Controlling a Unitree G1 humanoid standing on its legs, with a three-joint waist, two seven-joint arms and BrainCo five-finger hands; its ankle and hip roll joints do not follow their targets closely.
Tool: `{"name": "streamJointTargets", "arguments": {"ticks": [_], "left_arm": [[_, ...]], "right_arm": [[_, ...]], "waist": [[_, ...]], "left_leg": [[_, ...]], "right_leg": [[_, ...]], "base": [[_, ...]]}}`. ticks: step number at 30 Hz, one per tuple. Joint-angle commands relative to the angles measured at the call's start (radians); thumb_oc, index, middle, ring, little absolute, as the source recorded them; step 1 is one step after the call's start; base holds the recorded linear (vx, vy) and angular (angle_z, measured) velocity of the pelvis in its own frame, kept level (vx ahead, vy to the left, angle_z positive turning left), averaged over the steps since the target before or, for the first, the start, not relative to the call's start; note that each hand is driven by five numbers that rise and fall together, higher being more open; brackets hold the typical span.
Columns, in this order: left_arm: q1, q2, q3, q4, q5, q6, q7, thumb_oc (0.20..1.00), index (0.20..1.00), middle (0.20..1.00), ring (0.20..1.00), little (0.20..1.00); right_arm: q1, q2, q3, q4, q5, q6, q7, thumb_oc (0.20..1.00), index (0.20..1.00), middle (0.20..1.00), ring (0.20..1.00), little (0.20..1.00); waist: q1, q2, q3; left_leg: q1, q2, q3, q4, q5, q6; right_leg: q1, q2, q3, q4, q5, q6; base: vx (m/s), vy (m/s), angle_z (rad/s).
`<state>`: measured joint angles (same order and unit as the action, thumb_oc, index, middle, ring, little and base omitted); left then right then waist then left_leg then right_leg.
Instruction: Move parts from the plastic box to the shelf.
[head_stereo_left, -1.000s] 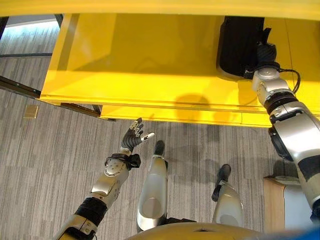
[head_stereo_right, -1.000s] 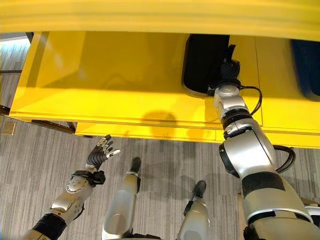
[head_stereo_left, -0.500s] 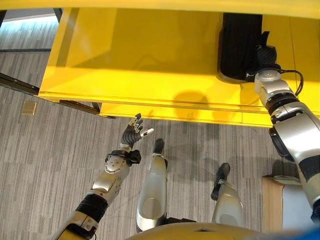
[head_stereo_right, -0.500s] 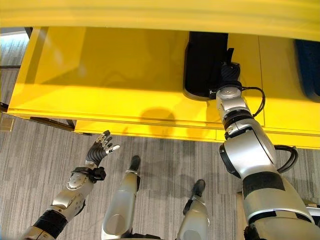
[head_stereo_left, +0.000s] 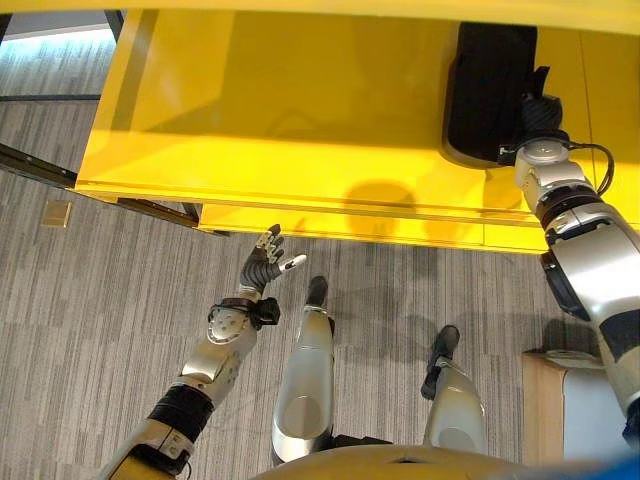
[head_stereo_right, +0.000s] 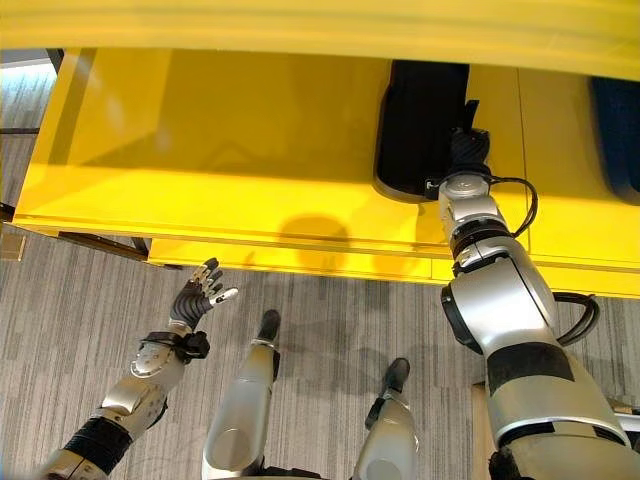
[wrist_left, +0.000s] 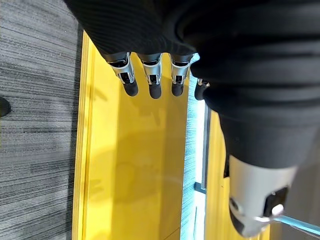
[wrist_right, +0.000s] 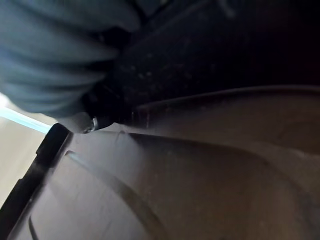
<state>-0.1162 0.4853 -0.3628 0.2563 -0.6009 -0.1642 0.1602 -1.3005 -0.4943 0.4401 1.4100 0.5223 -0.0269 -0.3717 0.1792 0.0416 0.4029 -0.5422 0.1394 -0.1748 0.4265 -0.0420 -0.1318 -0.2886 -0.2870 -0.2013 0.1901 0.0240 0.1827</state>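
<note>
A long black part (head_stereo_left: 487, 90) lies on the yellow shelf (head_stereo_left: 300, 120), reaching back under the shelf above. My right hand (head_stereo_left: 541, 112) rests against the part's near right side, and its fingers are hidden behind the dark cover. The right wrist view looks at the part's dark moulded surface (wrist_right: 200, 175) from very close. My left hand (head_stereo_left: 263, 268) hangs open over the carpet just in front of the shelf's edge, fingers (wrist_left: 150, 82) straight and holding nothing.
A dark blue item (head_stereo_right: 615, 130) sits on the shelf further right. A tan box (head_stereo_left: 545, 400) stands on the floor at the lower right. Black frame bars (head_stereo_left: 40, 165) run under the shelf's left end, near a small floor plate (head_stereo_left: 57, 213).
The black part and my right hand have shifted slightly to the right on the shelf. My left hand has shifted a little, staying level.
</note>
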Motion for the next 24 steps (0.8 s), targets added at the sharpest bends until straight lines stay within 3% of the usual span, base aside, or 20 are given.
{"name": "streamJointTargets", "arguments": {"ticks": [1,14,16,17,18,24], "left_arm": [[-0.005,0.025,-0.036,-0.061,-0.012,-0.060,0.007,1.000,1.000,1.000,1.000,1.000],[-0.009,0.028,-0.039,-0.055,-0.015,-0.066,0.011,1.000,1.000,1.000,1.000,1.000],[-0.009,0.028,-0.039,-0.054,-0.017,-0.068,0.012,1.000,1.000,1.000,1.000,1.000],[-0.010,0.027,-0.040,-0.053,-0.018,-0.068,0.012,1.000,1.000,1.000,1.000,1.000],[-0.011,0.027,-0.041,-0.050,-0.018,-0.069,0.012,1.000,1.000,1.000,1.000,1.000],[-0.015,0.024,-0.042,-0.047,-0.019,-0.072,0.016,1.000,1.000,1.000,1.000,1.000]], "right_arm": [[-0.121,-0.130,-0.002,-0.022,-0.006,-0.037,-0.024,0.200,0.200,0.200,0.200,0.200],[-0.138,-0.143,0.022,-0.031,-0.043,-0.044,-0.036,0.203,0.203,0.203,0.203,0.203],[-0.136,-0.146,0.022,-0.035,-0.041,-0.046,-0.040,0.702,0.702,0.702,0.702,0.702],[-0.139,-0.149,0.021,-0.038,-0.041,-0.047,-0.044,0.824,0.824,0.824,0.824,0.824],[-0.138,-0.150,0.017,-0.040,-0.038,-0.049,-0.045,1.000,1.000,1.000,1.000,1.000],[-0.138,-0.155,0.004,-0.071,-0.017,-0.071,-0.062,1.000,1.000,1.000,1.000,1.000]], "waist": [[0.022,0.014,0.004],[0.021,0.011,0.001],[0.022,0.010,0.000],[0.022,0.010,-0.001],[0.023,0.010,-0.002],[0.023,0.010,-0.005]], "left_leg": [[0.007,-0.043,0.127,-0.071,0.049,0.069],[-0.004,-0.047,0.122,-0.065,0.048,0.071],[-0.004,-0.046,0.122,-0.065,0.048,0.071],[-0.004,-0.047,0.121,-0.065,0.048,0.071],[-0.003,-0.047,0.120,-0.067,0.048,0.071],[-0.002,-0.049,0.120,-0.065,0.046,0.072]], "right_leg": [[-0.050,0.046,0.009,0.222,-0.145,-0.073],[-0.048,0.047,0.001,0.218,-0.145,-0.073],[-0.048,0.047,0.001,0.218,-0.146,-0.072],[-0.047,0.047,0.000,0.216,-0.146,-0.072],[-0.046,0.047,-0.001,0.214,-0.146,-0.072],[-0.044,0.046,-0.003,0.217,-0.149,-0.071]], "base": [[0.00,0.000,0.00],[0.00,0.000,0.00],[0.00,0.000,0.00],[0.00,0.000,0.00],[0.00,0.000,0.00],[0.00,0.000,0.00]]}}
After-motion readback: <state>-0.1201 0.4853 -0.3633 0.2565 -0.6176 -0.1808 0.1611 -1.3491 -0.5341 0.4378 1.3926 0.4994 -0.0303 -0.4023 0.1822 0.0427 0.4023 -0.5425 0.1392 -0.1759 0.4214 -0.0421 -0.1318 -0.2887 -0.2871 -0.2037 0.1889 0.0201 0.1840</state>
